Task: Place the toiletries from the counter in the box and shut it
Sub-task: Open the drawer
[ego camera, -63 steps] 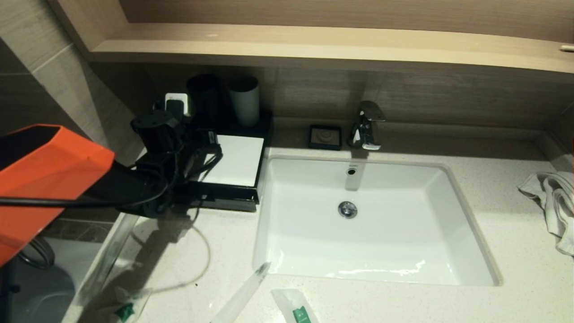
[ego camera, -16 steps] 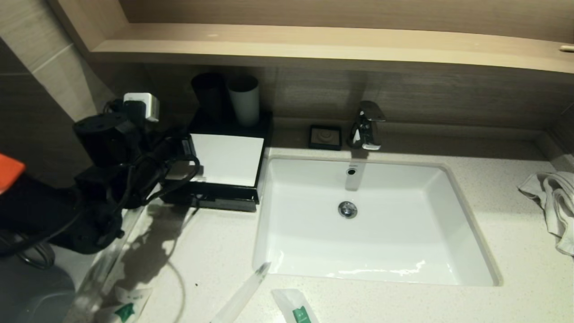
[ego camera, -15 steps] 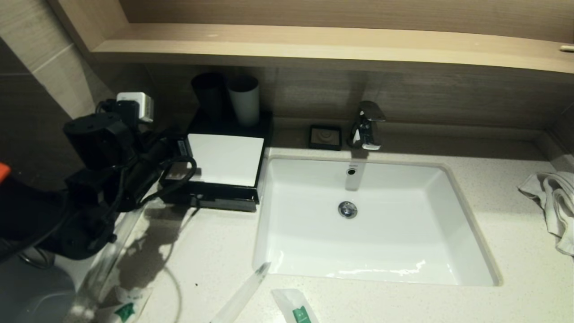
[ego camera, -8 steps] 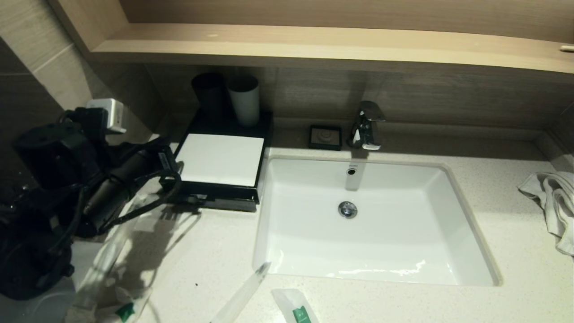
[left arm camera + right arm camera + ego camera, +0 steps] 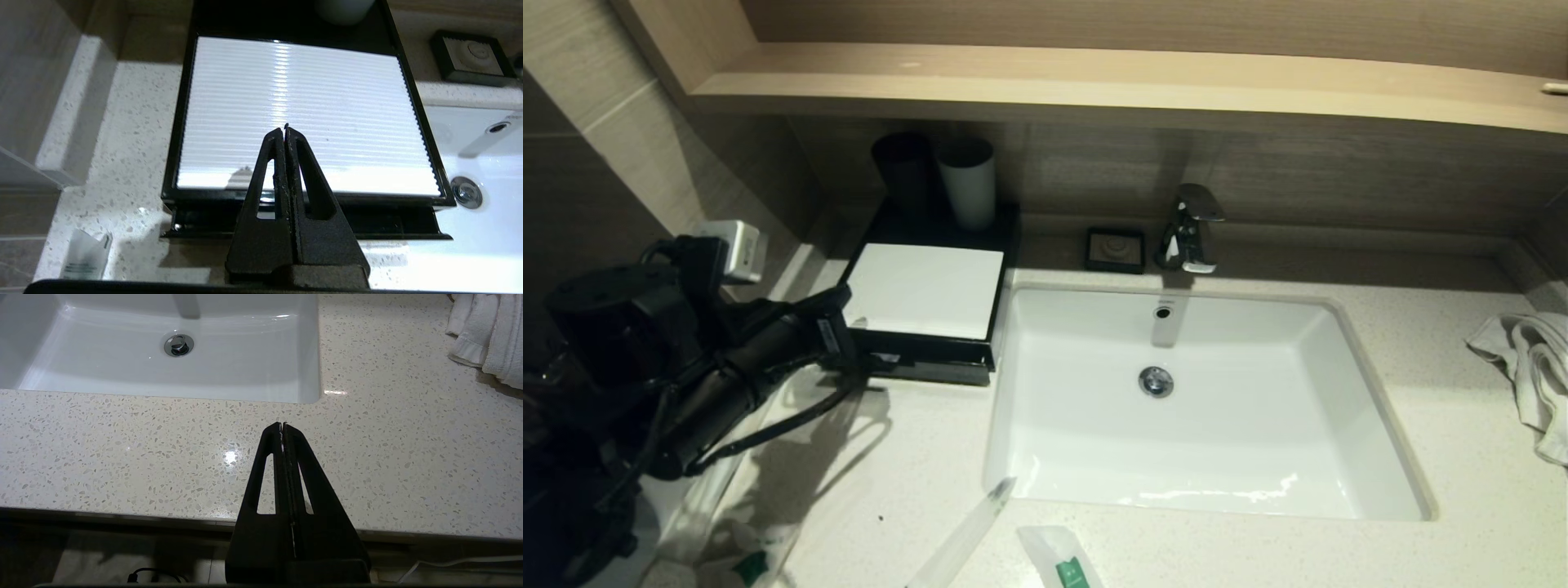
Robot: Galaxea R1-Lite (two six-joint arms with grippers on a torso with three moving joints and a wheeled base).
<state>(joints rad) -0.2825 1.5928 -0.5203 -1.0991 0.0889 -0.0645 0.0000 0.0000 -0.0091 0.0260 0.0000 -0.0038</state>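
Here, one box [image 5: 923, 292], three toiletries [image 5: 1068, 563], two cups [image 5: 968, 181], one towel [image 5: 1527, 367].

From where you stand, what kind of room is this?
Most likely a hotel bathroom vanity: a white sink basin with a chrome faucet set in a speckled stone counter, a crumpled white towel, and wrapped toiletries lying near the front edge.

A black cup [image 5: 904, 173] and a white cup [image 5: 968, 181] stand side by side under the wooden shelf [image 5: 1094, 82]. A crumpled white towel [image 5: 1527, 367] lies right of the chrome faucet [image 5: 1191, 227].
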